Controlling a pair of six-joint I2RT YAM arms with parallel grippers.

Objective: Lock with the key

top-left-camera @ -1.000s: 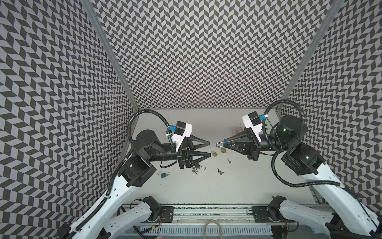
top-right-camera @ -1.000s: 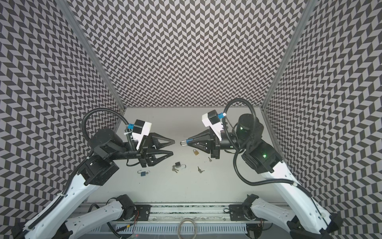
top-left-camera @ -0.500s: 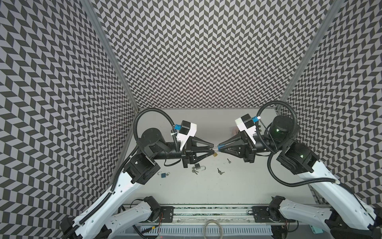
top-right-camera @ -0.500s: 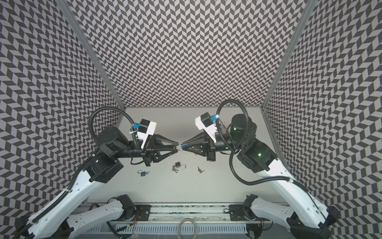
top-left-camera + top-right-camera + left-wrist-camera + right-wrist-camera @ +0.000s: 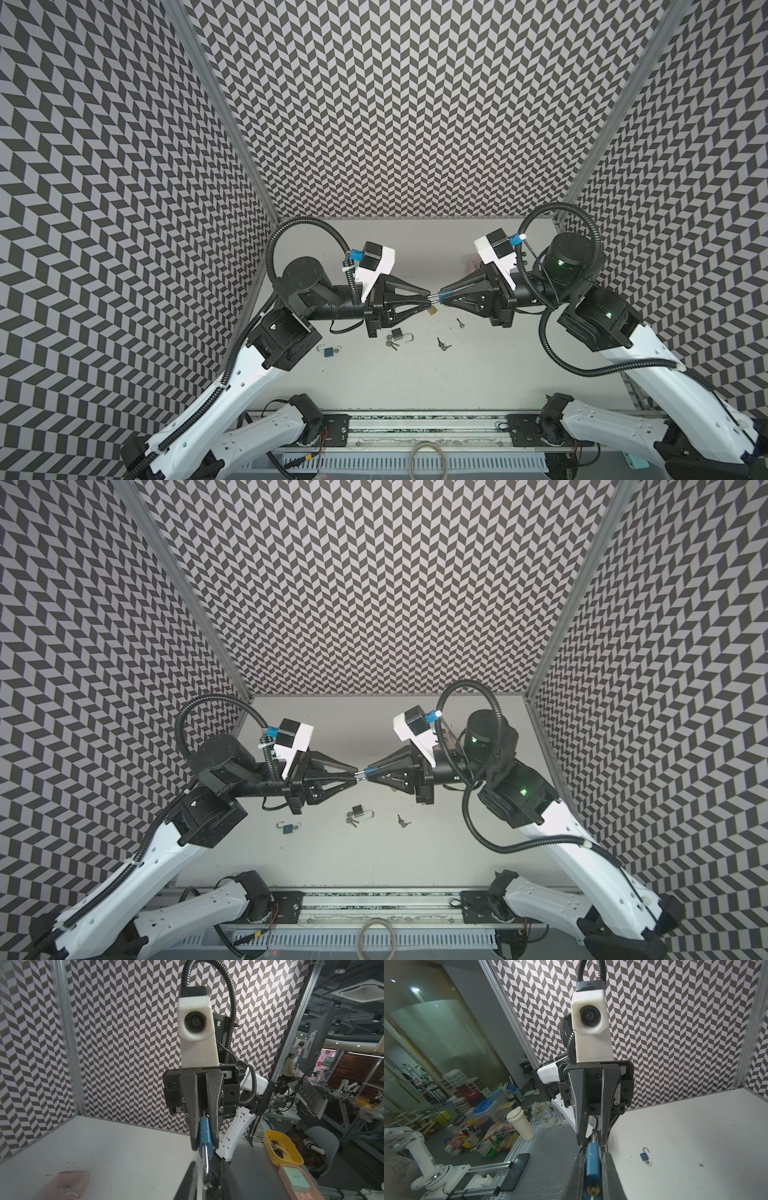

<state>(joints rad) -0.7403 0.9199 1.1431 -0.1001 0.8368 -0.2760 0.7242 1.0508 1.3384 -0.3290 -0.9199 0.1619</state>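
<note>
Right gripper [image 5: 443, 296] is clenched on the flat faces of the held blue padlock [image 5: 592, 1164], which is carried in the air above the table [image 5: 457, 395], between the two arms. Left gripper [image 5: 428, 297] meets it tip to tip. Its jaws stand narrow around the shackle [image 5: 205, 1160], but no view confirms contact with the steel, so whether it is gripping cannot be told. A brass keyway [image 5: 592, 1190] shows at the end of the body that faces into the right gripper. Whether a key sits in it cannot be made out.

Probable step: seat the shackle into the body, then secure with the key.

Hazards from this position:

1. Shackle slip. Smooth round steel held only at the fingertips may slide out if the jaws are not fully seated before the push.
2. Body rotation. A push off the line of the shackle would pivot the body between the right fingers [image 5: 609, 1176], and the free leg would miss its hole.
3. Drop. A lost padlock would fall among the brass padlock [image 5: 433, 310], the dark padlock [image 5: 399, 333] and the loose keys [image 5: 443, 344] beneath. It could then be confused with the second blue padlock [image 5: 330, 353] lying near the left arm.
4. Opposed pull. Arms drawing apart would strain both grips
</note>
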